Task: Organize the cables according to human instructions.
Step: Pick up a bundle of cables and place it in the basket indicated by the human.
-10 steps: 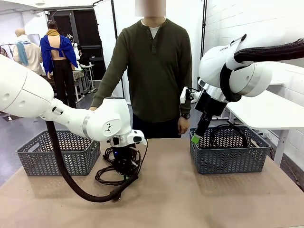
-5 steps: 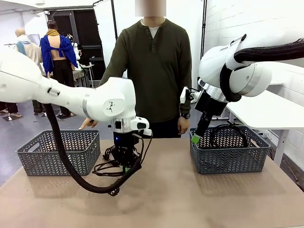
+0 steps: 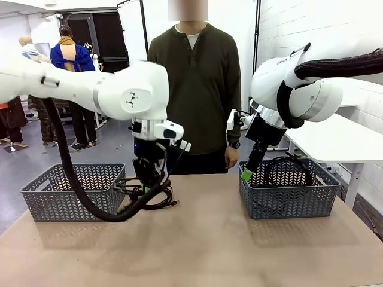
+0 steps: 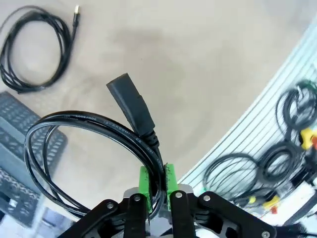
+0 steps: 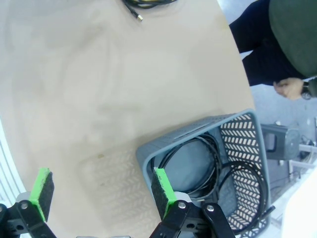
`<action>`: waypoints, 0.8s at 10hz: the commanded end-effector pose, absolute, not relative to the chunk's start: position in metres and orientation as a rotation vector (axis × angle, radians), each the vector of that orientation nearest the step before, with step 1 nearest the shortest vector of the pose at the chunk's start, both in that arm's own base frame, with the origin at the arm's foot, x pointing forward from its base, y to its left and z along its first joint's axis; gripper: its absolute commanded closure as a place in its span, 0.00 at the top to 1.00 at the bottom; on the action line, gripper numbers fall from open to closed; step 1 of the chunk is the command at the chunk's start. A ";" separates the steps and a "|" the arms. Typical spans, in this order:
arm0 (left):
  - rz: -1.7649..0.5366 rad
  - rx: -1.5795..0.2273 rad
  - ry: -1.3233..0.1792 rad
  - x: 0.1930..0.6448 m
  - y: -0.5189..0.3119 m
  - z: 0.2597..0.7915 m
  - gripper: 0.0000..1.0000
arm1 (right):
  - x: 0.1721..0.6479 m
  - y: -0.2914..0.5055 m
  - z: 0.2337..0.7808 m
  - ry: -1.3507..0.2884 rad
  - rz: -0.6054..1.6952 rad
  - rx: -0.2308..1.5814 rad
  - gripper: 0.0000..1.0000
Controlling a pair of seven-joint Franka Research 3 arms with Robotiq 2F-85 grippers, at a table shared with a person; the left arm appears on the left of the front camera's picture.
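Left gripper (image 4: pixel 154 186) clamped on a coiled cord (image 4: pixel 132 106), held above the table (image 3: pixel 209 239) beside the left basket (image 3: pixel 72 191). A second coil (image 4: pixel 34 49) lies on the table. Right gripper (image 5: pixel 101 191), pads wide apart, hovers over the right basket (image 5: pixel 198 126), which contains more cords (image 5: pixel 210 153).

Black lifted coil (image 4: pixel 99 121) hangs, flat coil (image 4: pixel 63 37) on table (image 4: pixel 198 59), perhaps two basket coils (image 5: pixel 216 158).

Robotics lab, two white arms (image 3: pixel 119 95), shared table (image 3: pixel 209 239)

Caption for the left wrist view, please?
Left gripper clamps a coiled black cable above the table, another coil lying on it.
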State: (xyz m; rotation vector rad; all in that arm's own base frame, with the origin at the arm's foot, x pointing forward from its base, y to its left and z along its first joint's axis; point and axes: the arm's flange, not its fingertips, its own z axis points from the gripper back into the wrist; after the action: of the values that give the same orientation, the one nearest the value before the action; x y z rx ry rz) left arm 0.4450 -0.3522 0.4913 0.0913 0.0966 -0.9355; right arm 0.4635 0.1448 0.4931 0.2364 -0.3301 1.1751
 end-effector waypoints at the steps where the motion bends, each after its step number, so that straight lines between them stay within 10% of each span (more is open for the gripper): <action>1: -1.118 0.116 0.103 0.452 -0.322 0.522 0.00 | 0.463 0.145 0.493 -0.330 1.169 0.236 1.00; 8: -1.377 0.034 0.034 0.466 -0.213 0.556 0.00 | 0.463 0.145 0.493 -0.330 1.169 0.236 1.00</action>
State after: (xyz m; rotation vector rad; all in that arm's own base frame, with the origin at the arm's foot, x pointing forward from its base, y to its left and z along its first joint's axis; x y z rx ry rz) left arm 0.4735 -0.2225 0.5635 0.0622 0.1165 -1.4163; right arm 0.4636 0.1444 0.4932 0.2365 -0.3304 1.1745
